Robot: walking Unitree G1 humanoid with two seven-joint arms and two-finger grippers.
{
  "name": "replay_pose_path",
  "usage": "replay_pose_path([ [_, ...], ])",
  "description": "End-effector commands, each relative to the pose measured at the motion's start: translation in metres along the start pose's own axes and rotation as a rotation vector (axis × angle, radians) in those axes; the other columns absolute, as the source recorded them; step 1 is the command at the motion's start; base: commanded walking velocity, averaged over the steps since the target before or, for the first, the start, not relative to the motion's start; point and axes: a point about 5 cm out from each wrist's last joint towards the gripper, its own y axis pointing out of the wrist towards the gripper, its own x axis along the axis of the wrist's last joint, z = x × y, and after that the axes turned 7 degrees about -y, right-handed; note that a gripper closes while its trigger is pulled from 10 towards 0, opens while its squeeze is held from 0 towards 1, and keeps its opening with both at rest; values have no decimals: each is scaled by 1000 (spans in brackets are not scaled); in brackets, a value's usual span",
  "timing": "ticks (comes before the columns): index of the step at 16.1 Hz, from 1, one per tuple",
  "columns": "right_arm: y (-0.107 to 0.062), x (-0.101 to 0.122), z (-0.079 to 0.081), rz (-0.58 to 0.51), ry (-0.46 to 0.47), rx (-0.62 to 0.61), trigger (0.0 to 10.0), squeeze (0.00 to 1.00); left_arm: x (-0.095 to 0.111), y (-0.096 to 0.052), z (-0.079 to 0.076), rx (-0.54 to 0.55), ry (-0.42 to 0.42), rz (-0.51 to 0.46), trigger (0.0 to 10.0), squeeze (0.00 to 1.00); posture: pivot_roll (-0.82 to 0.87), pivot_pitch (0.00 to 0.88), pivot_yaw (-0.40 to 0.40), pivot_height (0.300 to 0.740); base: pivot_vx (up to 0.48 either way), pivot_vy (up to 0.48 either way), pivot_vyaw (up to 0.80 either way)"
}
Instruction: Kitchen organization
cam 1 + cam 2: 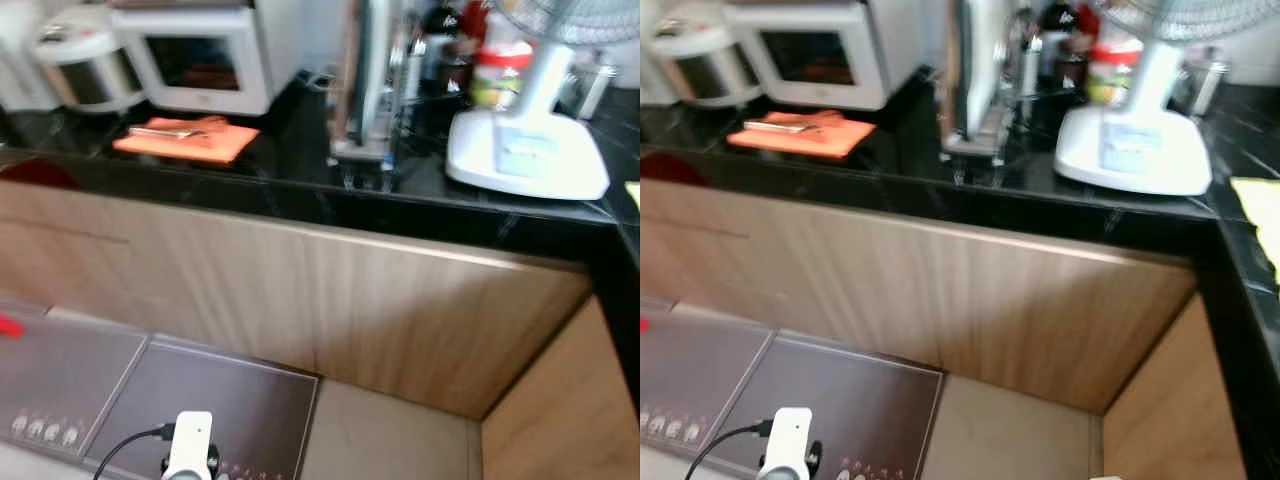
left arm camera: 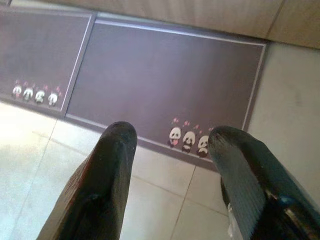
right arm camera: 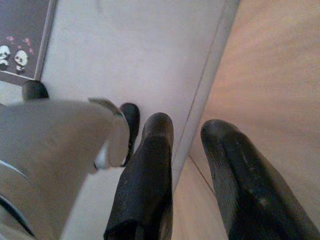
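- Left tool (image 2: 170,145) hangs low over the dark brown floor mat with little pandas (image 2: 165,75), fingers spread wide, holding nothing.
- Right tool (image 3: 185,135) points at the pale floor beside the wooden cabinet, fingers a bit apart, empty too.
- Further back, the glossy black table (image 1: 300,195) carries a flat orange cloth, with a white fan base (image 1: 525,150) off to the right.

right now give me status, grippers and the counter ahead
Left gripper low over panda mat, jaws open, empty. Right gripper hanging by cabinet, jaws open, empty. Orange cloth on counter, utensil on it; white fan at the corner.
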Motion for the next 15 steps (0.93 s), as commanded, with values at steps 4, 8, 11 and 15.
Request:
replay_pose_path([
  [4,1,5,2,-16,31,7,10000,0,-6,-1,4,3,16,27,10000,0,-208,0,51,740,0,0,0],
  [8,1,5,2,-16,47,1,10000,0,-11,-2,9,10,11,51,10000,0,-206,0,51,740,0,0,0],
  [11,1,5,2,-16,53,-2,10000,0,-13,-3,15,15,9,69,10000,0,-206,0,52,740,-81,186,0],
  [15,1,5,3,-13,51,-2,10000,0,-15,-3,17,16,9,85,10000,0,-208,0,57,740,-261,338,0],
])
